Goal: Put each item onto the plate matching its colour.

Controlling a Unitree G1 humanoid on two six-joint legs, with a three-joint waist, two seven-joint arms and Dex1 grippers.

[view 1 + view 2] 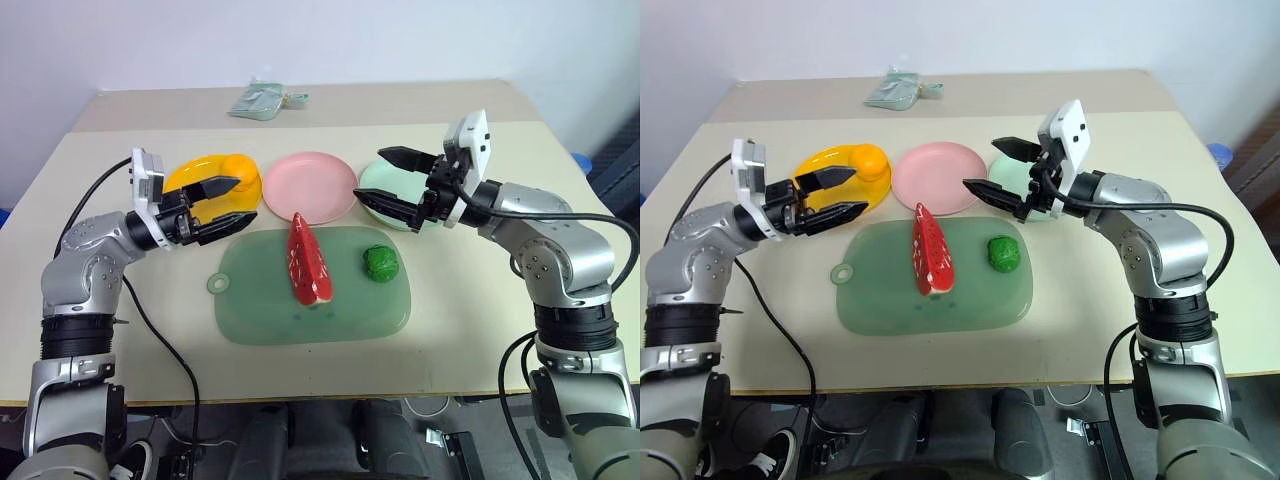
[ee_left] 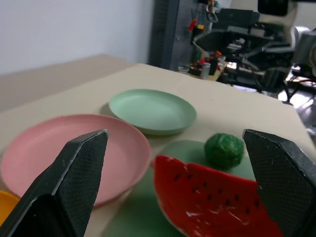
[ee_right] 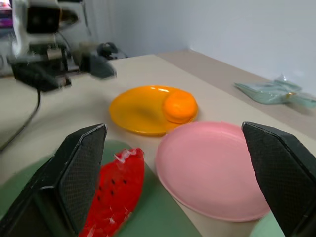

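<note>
Left claw [image 1: 229, 200] gaping, empty, over yellow plate [image 1: 190, 172] edge; orange fruit [image 1: 240, 165] already on it. Red wedge [image 1: 308, 260] on tray [image 1: 310, 305], long axis toward pink plate [image 1: 310, 185], nearer left claw. Right claw [image 1: 392, 182] open, empty; green vegetable [image 1: 381, 262] closest to it.

Both arms are up over the table, elbows out wide, forearms angled inward toward each other. The left gripper [image 1: 228, 205] points toward the middle, black fingers spread wide with nothing between them. The right gripper [image 1: 392, 182] mirrors it from the other side, roughly level, jaws gaping too, holding nothing.
</note>
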